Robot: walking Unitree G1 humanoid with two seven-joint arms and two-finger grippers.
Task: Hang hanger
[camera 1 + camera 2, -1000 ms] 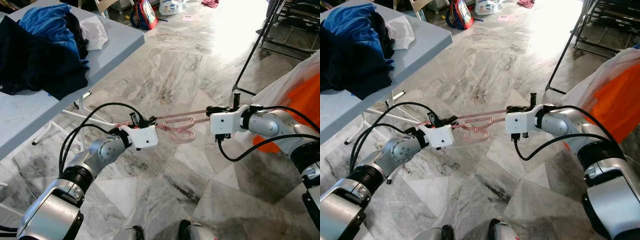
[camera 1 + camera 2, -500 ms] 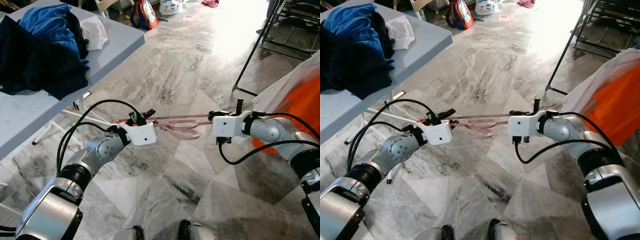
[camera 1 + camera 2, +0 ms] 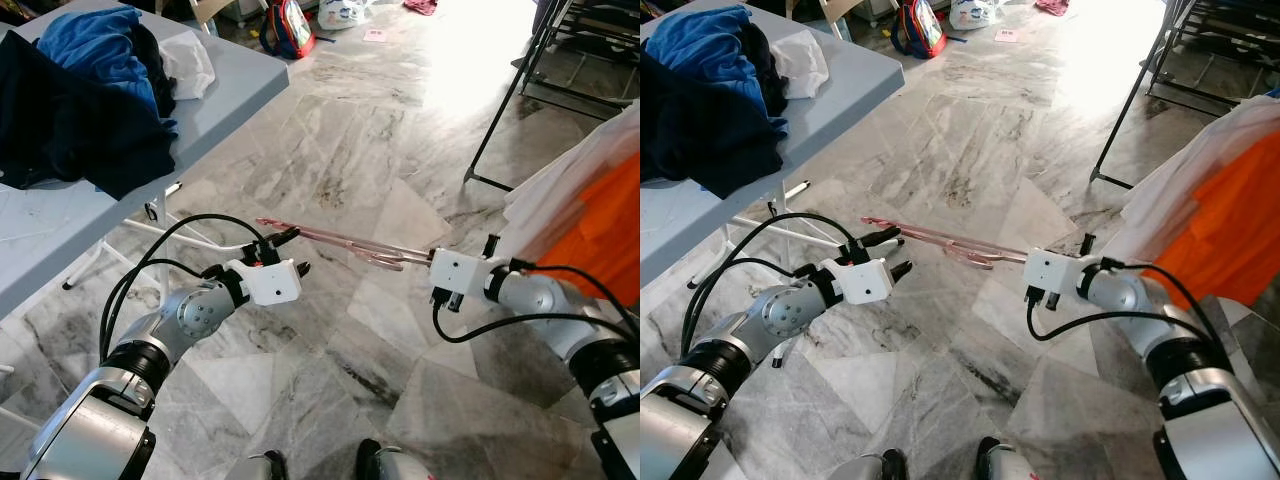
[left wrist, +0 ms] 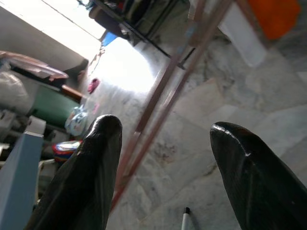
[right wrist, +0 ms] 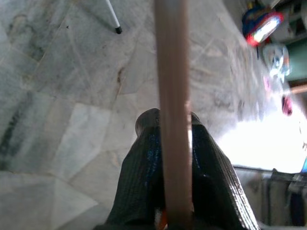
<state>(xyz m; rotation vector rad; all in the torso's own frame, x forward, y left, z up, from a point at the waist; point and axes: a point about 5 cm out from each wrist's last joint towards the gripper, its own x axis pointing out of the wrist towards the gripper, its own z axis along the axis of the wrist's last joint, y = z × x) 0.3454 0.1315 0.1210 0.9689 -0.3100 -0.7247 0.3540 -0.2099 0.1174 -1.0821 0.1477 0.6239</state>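
Pink hanger (image 3: 340,240) held level above marble floor (image 3: 380,130), one end clamped in right pincer (image 3: 432,262); left pincer (image 3: 290,250) spread apart just beside the other end, not touching. Right wrist view: fingers (image 5: 144,187) shut around the pink bar; left wrist view: both fingertips (image 4: 103,139) well apart, bars beyond. Grey desk (image 3: 235,85) with heaped clothes (image 3: 80,90) at left, orange garment (image 3: 600,230) at right.

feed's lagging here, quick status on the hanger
Right gripper shut on pink hanger. Left gripper open, clear of it. Garment rack ahead right, nothing blocking.

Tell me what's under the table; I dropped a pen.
Under the table, white legs and bare marble floor show; farther under is hidden by the tabletop.
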